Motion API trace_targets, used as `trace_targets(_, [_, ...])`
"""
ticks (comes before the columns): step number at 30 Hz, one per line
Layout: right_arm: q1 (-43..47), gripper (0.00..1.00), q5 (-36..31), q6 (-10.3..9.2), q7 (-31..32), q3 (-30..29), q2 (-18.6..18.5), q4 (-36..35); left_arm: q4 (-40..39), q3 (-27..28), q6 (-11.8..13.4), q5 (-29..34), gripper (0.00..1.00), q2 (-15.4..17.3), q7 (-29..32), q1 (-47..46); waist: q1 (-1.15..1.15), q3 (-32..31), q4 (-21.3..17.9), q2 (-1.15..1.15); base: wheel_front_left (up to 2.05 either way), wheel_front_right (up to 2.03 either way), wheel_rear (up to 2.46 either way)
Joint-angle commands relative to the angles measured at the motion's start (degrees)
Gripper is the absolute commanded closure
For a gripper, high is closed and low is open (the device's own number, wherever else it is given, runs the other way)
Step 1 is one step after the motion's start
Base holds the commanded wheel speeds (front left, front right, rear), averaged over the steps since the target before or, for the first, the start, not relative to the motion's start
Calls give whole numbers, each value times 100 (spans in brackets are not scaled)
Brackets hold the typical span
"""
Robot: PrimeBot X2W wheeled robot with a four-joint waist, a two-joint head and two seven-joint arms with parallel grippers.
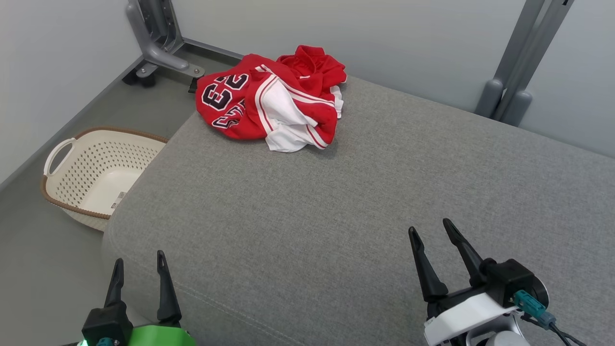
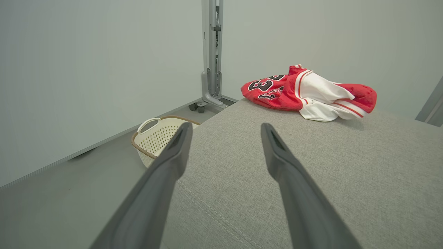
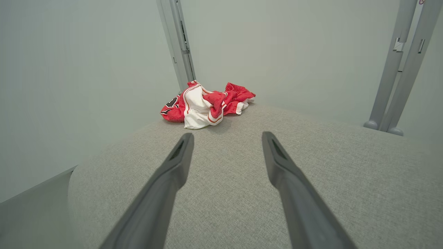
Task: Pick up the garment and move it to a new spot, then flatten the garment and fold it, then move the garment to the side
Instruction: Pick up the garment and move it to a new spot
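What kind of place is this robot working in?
Probably a laundry-folding test booth: a grey fabric-covered platform holding a crumpled red and white jersey, a cream perforated plastic basket on the floor, and grey metal stands against bare walls.

Red jersey (image 1: 269,98) with white panels, red-and-white striped trim and black numerals edged in white; flecked grey cushion (image 1: 336,216); cream basket (image 1: 77,178), dotted with holes, brown-rimmed. Black left pincer (image 1: 139,258) has a green body, black right pincer (image 1: 429,226) a white one.
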Motion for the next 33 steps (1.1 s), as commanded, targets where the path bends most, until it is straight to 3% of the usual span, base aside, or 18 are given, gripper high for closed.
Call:
trace_targets(1, [-69,0,-43,-4,-18,4,-24,15,-25,17,13,-32,0,0,-4,98,0,5,4,0,0,0,0])
trace_targets(9, [37,0,-40,-4,-18,-198,-25,-71,114,8,-106,33,0,23,-4,-53,0,61,38,0,0,0,0])
trace_targets(14, [166,0,-138,-4,-18,-563,-24,-271,321,-31,-360,192,0,365,-4,-690,0,224,75,0,0,0,0])
trace_targets(20, [-217,0,-476,-5,-18,-667,-28,-523,479,22,-683,274,0,961,190,-2188,0,984,-390,0,0,0,0])
trace_targets(27, [-751,0,-866,-5,-18,-637,-26,-716,1248,-338,-1149,596,0,1623,942,-4328,0,1866,-998,0,0,0,0])
trace_targets(33, [-1010,0,-962,-5,-18,-580,-26,-795,2435,-561,-1322,344,0,1640,1463,-5711,0,2350,-1518,0,0,0,0])
